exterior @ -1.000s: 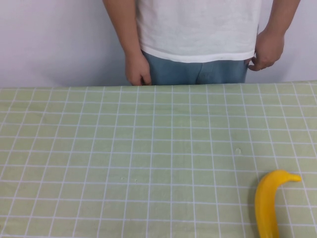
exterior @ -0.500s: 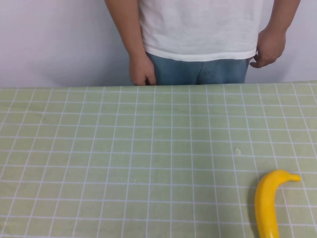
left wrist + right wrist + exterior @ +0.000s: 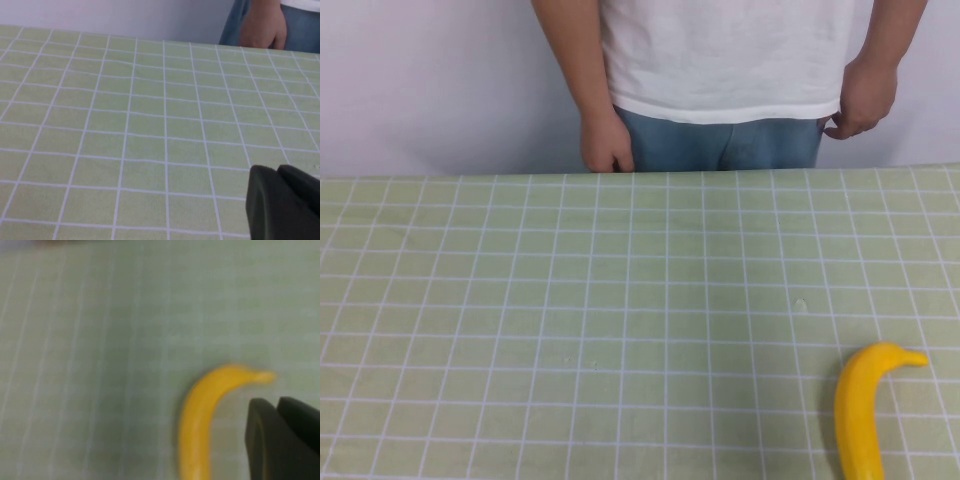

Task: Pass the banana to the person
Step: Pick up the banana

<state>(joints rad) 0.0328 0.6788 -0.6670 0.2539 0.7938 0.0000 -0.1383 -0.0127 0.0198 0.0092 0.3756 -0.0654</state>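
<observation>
One glossy yellow banana (image 3: 860, 405) lies untouched beside right gripper (image 3: 282, 440); left gripper (image 3: 282, 202) elsewhere; fingers' spread unclear

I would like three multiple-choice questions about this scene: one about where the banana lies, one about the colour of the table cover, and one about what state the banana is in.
1. Where does the banana lie in the high view?
A. near the table's near edge, on the robot's right
B. at the far edge, in front of the person
C. in the person's hand

2. What colour is the tablecloth?
A. plain blue
B. pale green with white grid lines
C. red with dots

3. What is the state of the banana?
A. held in the right pincer
B. lying free on the cloth
C. held by the person

Answers:
1 A: it lies low and right in the high view, far from the person.
2 B: the grid shows in every view.
3 B: the right pincer is beside it, apart; the left pincer is over bare cloth.
</observation>
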